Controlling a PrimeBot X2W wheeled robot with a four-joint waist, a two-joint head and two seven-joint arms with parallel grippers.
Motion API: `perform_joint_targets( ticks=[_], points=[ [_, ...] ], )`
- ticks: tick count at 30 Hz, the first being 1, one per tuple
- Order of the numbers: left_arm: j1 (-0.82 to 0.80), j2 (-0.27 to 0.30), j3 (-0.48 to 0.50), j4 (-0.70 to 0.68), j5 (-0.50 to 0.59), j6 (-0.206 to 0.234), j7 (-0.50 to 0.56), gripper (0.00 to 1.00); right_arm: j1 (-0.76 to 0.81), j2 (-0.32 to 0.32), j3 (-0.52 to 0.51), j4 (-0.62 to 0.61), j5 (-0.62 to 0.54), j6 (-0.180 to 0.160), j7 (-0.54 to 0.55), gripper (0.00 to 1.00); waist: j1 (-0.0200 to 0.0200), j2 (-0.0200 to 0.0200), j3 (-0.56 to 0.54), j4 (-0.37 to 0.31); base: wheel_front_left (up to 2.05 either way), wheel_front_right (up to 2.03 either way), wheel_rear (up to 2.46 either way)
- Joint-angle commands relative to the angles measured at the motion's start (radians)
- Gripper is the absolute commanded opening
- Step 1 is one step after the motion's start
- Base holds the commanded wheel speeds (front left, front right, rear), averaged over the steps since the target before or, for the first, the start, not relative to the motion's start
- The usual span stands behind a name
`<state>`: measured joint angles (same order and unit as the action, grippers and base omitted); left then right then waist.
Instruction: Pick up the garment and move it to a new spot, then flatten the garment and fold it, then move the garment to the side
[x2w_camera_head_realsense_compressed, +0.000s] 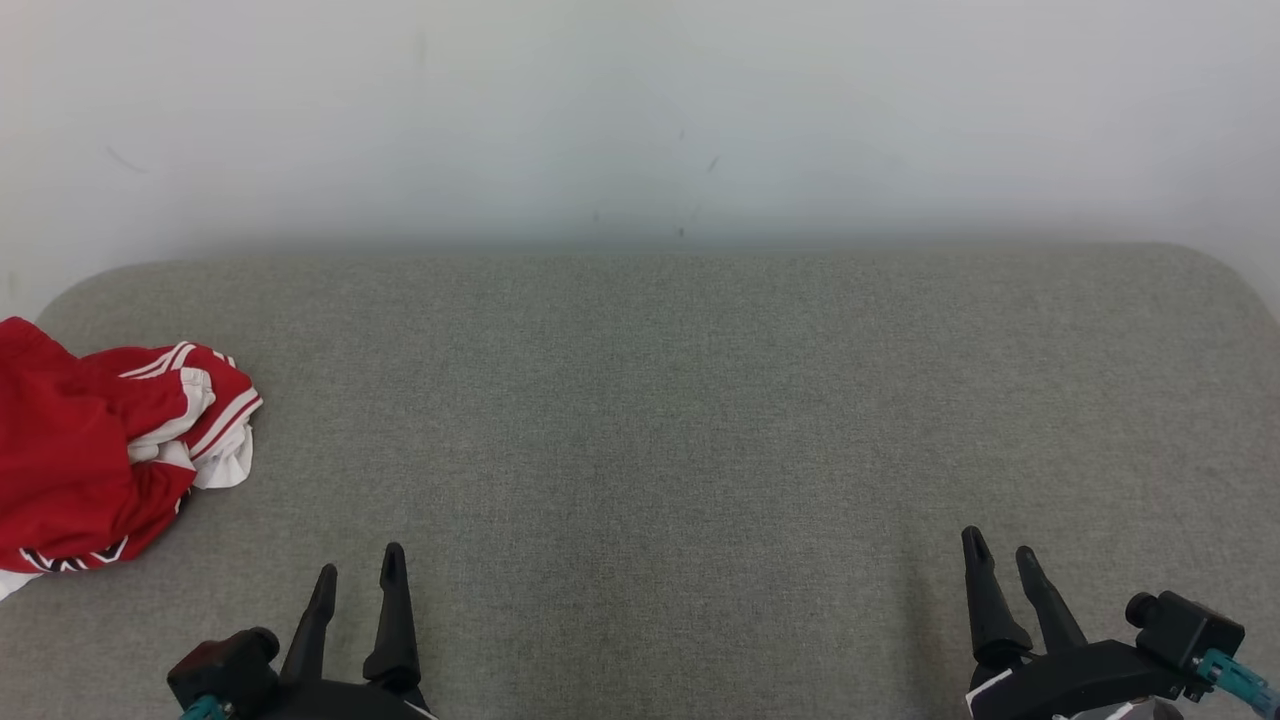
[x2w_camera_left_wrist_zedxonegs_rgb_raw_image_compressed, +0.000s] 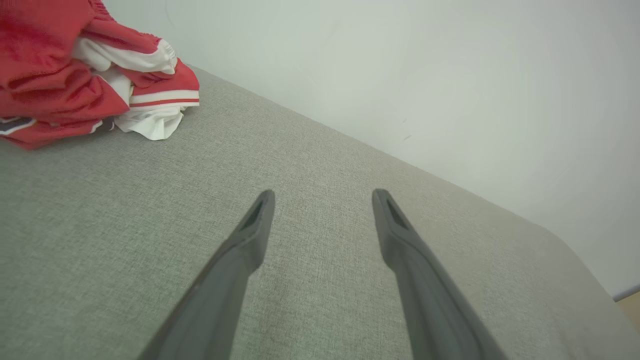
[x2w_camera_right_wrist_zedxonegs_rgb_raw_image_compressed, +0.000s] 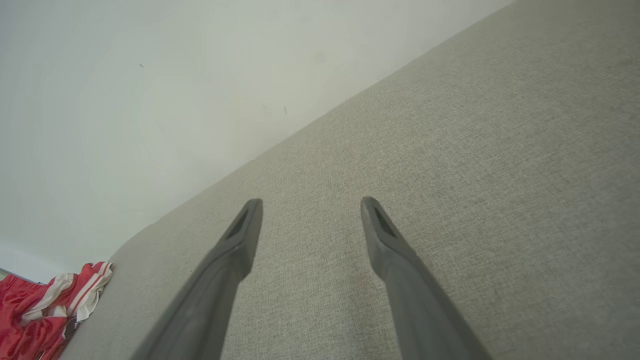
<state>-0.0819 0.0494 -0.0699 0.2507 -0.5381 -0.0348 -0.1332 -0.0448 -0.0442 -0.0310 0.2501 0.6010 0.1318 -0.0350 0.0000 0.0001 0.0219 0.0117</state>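
Observation:
The garment (x2w_camera_head_realsense_compressed: 95, 450) is a crumpled red heap with white and dark trim, lying at the far left of the grey padded surface (x2w_camera_head_realsense_compressed: 660, 400). It also appears at the upper left of the left wrist view as the garment (x2w_camera_left_wrist_zedxonegs_rgb_raw_image_compressed: 65, 70) and at the lower left corner of the right wrist view as the garment (x2w_camera_right_wrist_zedxonegs_rgb_raw_image_compressed: 45, 315). My left gripper (x2w_camera_head_realsense_compressed: 358, 570) hovers open near the front edge, to the right of the garment and apart from it, with nothing between its fingers. My right gripper (x2w_camera_head_realsense_compressed: 1000, 555) stands open and empty at the lower right. In the wrist views the left gripper (x2w_camera_left_wrist_zedxonegs_rgb_raw_image_compressed: 323, 196) and right gripper (x2w_camera_right_wrist_zedxonegs_rgb_raw_image_compressed: 311, 204) show spread fingers over bare fabric.
A pale wall (x2w_camera_head_realsense_compressed: 640, 110) rises behind the padded surface. The surface has rounded back corners, and its left edge runs under the garment.

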Motion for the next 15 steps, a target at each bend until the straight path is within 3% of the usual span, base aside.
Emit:
perform_joint_targets(
  ticks=[1,15],
  points=[
    [-0.006,0.009,-0.005,-0.007,0.035,0.007,-0.012,1.0,-0.015,-0.006,-0.002,-0.007,-0.031,-0.001,-0.002,1.0,0.0,-0.0001,0.001,-0.001,0.0,0.0,0.0],
    [0.011,0.023,-0.024,-0.016,0.176,0.01,-0.047,1.0,-0.014,-0.007,0.002,0.016,-0.132,-0.001,-0.029,1.0,0.0,-0.0001,0.0,-0.005,0.0,0.0,0.0]
  ],
)
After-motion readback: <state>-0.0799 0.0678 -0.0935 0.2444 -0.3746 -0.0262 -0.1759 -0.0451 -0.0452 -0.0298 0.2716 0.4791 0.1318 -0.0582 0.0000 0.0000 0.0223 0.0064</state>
